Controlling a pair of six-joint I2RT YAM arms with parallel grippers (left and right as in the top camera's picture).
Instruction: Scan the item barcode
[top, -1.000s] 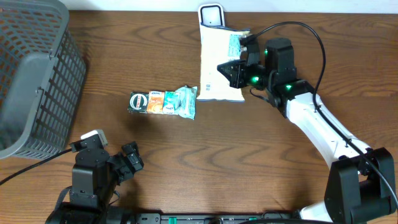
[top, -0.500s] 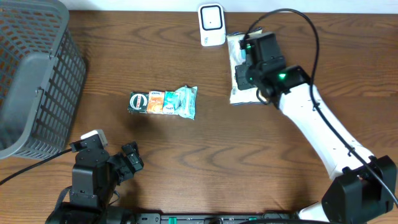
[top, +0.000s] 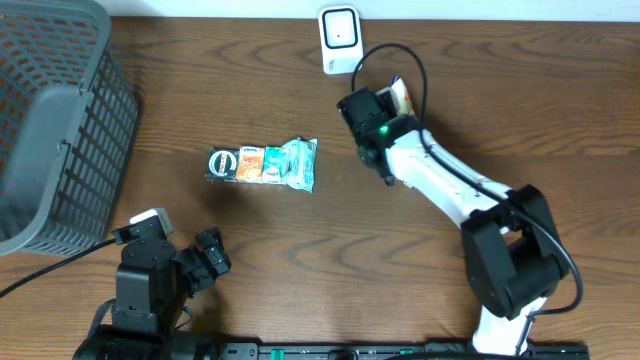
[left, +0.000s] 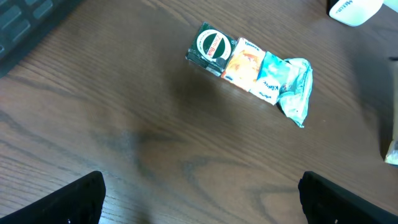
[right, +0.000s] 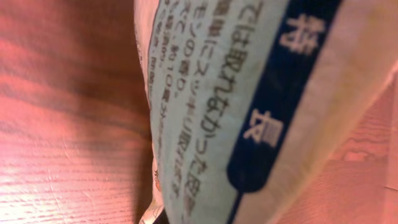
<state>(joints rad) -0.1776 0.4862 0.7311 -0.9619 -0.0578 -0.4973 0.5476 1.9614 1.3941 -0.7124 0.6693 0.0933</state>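
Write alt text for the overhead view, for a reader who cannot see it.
The right arm holds a pale packet close beside the white scanner at the table's far edge. A colourful small pack lies mid-table, a grey basket stands at left, and the left end effector sits open near the front.

On the brown wooden tabletop (top: 300, 260), the grey plastic mesh basket (top: 50, 120) sits far left. The white box-shaped scanner (top: 340, 38) stands at the far edge. The strip of small colourful packets (top: 262, 164) lies centre-left, well apart from both. The white printed pouch (top: 402, 94) is just right of the scanner.
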